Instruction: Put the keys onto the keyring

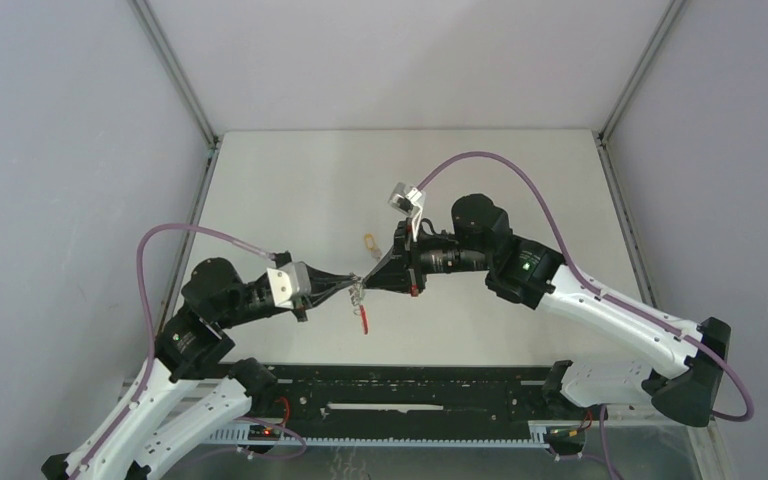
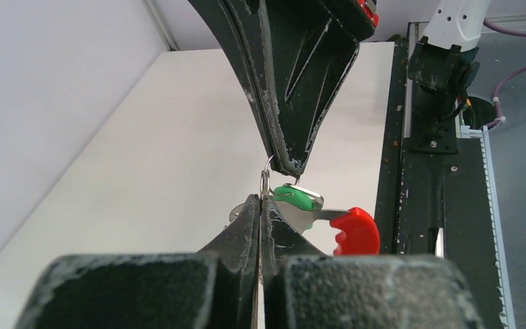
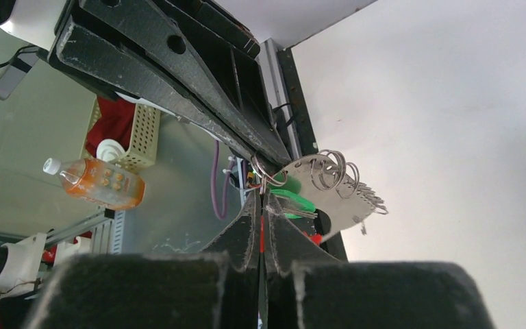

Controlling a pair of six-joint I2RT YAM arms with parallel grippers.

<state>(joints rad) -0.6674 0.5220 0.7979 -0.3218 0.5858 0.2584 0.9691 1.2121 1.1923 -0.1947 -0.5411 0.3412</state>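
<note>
My left gripper [image 1: 350, 287] and right gripper [image 1: 369, 280] meet tip to tip above the table's middle. The left gripper [image 2: 263, 199] is shut on a thin wire loop [image 2: 267, 175] of the keyring. The keyring's red curved section [image 2: 356, 232] hangs beside the jaws and shows from above [image 1: 363, 322]. The right gripper [image 3: 261, 195] is shut on a wire ring [image 3: 264, 175] of the keyring, whose flat grey part carries small wire loops [image 3: 332, 179]. The green-headed key [image 2: 298, 197] hangs at both tips; I cannot tell whether it is threaded on. The yellow-orange key [image 1: 368, 241] lies on the table behind.
A black rail [image 1: 410, 392] runs along the near edge between the arm bases. Grey walls with metal posts [image 1: 175, 70] close in the white table [image 1: 520, 170]. Off the table, an orange bottle [image 3: 96, 184] and a cream basket [image 3: 140, 137] show in the right wrist view.
</note>
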